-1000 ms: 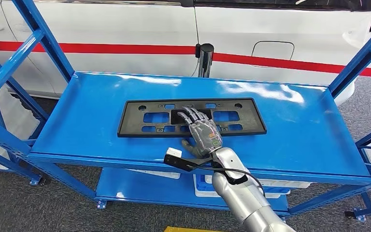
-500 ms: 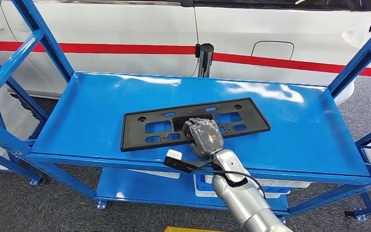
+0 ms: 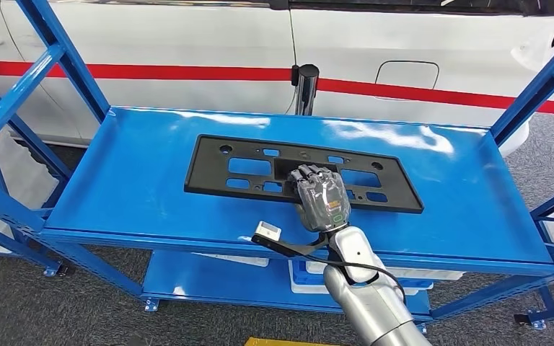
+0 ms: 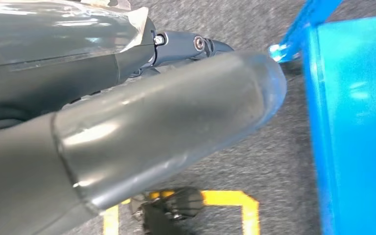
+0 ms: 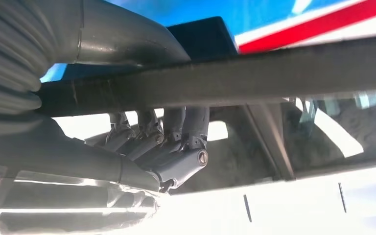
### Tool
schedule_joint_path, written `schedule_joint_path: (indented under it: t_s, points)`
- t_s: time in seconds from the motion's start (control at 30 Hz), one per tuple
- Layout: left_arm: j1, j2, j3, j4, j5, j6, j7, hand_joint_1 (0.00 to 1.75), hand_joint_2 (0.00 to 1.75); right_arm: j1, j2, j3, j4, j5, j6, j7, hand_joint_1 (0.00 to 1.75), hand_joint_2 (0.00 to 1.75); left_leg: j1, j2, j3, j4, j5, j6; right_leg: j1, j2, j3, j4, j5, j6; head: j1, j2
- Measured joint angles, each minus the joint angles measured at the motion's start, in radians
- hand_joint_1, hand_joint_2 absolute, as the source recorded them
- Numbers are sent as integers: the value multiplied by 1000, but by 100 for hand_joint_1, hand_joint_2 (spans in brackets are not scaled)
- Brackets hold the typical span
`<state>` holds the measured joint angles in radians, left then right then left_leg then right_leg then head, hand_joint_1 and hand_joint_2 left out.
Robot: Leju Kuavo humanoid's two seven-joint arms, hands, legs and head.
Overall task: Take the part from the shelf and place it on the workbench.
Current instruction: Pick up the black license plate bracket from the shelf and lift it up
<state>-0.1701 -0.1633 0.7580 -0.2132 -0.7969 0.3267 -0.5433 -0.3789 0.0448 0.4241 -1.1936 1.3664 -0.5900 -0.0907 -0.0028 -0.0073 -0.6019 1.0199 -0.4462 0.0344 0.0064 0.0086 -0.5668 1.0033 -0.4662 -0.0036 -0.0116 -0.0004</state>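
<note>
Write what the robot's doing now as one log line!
right hand: gripping black part | part: lifted, tilted over blue shelf | step: taking

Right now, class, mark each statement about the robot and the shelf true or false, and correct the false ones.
1. The right hand grips the black part. True.
2. The black part lies on the floor. False: it is at the blue shelf, on its top level.
3. A white car with a red stripe stands behind the shelf. True.
4. The part is a solid plate. False: it has several cut-out openings.
</note>
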Motion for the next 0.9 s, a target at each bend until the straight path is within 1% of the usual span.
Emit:
schedule_joint_path:
  t_s: [0.1, 0.17, 0.23, 0.37, 0.53, 0.6, 0.73, 0.83, 0.9]
  points:
    - [-3, -3, 9, 0, 14, -48, -25, 0, 0, 21, -7, -11, -69, 103, -69, 29, 175, 175, 0, 0, 0, 0, 0, 0, 0, 0, 0, 0, 0, 0, 0, 0]
    - [-5, -5, 16, 0, 15, -73, -25, 0, 0, 36, -8, -20, -149, 164, -89, 47, 175, 175, 0, 0, 0, 0, 0, 0, 0, 0, 0, 0, 0, 0, 0, 0]
    - [-7, -8, 20, 0, 11, -77, -22, 0, 0, 53, -9, -26, -241, 190, -94, 56, 175, 175, 0, 0, -1, 0, 0, 0, 0, 0, -1, 0, 0, 0, 0, 0]
    - [-10, -13, 28, 0, 13, -87, -8, 0, 0, 72, -15, -29, -385, 199, -98, 60, 175, 175, 0, 0, -1, 0, 0, 0, 0, 0, -1, 0, 0, 0, 0, 0]
    - [-12, -19, 40, 0, 2, -105, 46, 0, 0, 94, -17, -34, -505, 202, -98, 58, 175, 175, 0, 0, -1, 0, 0, 0, 0, 0, -1, 0, 0, 0, 0, 0]
    - [-13, -22, 42, 0, -6, -108, 66, 0, 0, 100, -17, -35, -531, 202, -98, 56, 175, 175, 0, 0, -1, 0, 0, 0, 0, 0, -1, 0, 0, 0, 0, 0]
    - [-13, -28, 44, 0, -21, -123, 166, 0, 0, 109, -13, -36, -566, 189, -98, 48, 175, 175, 0, 0, -1, 0, 0, 0, 0, 0, -1, 0, 0, 0, 0, 0]
    - [-13, -35, 60, 0, 8, -154, 192, 0, 0, 112, -4, -36, -576, 131, -98, 30, 175, 175, 0, 0, -1, 0, 0, 0, 0, 0, -1, 0, 0, 0, 0, 0]
    - [-13, -38, 73, 0, 17, -158, 217, 0, 0, 112, 2, -36, -578, 104, -98, 17, 175, 175, 0, 0, -1, 0, 0, 0, 0, 0, -1, 0, 0, 0, 0, 0]
